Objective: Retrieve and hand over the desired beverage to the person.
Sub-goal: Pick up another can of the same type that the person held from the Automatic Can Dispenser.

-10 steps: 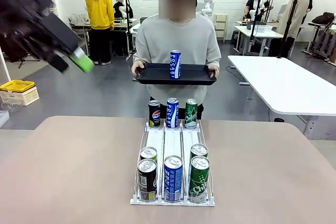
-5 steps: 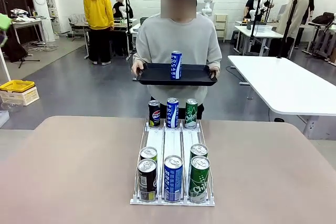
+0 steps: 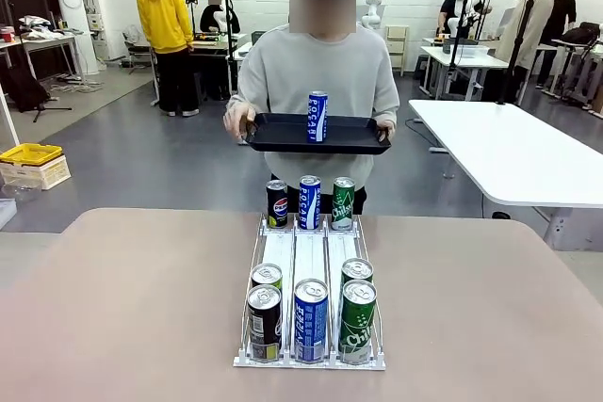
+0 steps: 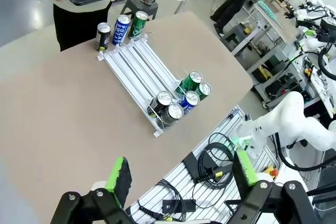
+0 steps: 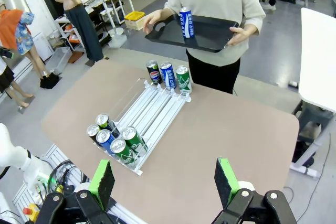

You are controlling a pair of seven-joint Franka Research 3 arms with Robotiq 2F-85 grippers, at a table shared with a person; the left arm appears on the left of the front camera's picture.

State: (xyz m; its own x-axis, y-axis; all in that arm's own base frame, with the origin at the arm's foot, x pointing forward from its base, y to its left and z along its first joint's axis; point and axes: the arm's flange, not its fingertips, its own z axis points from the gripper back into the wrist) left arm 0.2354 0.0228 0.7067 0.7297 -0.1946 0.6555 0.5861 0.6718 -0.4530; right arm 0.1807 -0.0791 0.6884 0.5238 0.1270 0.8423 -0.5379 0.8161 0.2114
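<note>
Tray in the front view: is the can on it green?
No, the one can standing on the black tray is blue and white.

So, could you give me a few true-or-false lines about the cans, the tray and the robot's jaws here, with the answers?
1. The person holds a tray with one blue can upright on it. True.
2. The tray rests on the table. False: the person holds it in both hands, in the air.
3. Three cans stand at the far end of the rack. True.
4. The rack's middle lane holds green cans. False: its cans are blue.
5. Both jaws grip cans. False: both are open and empty, high over the table.
</note>
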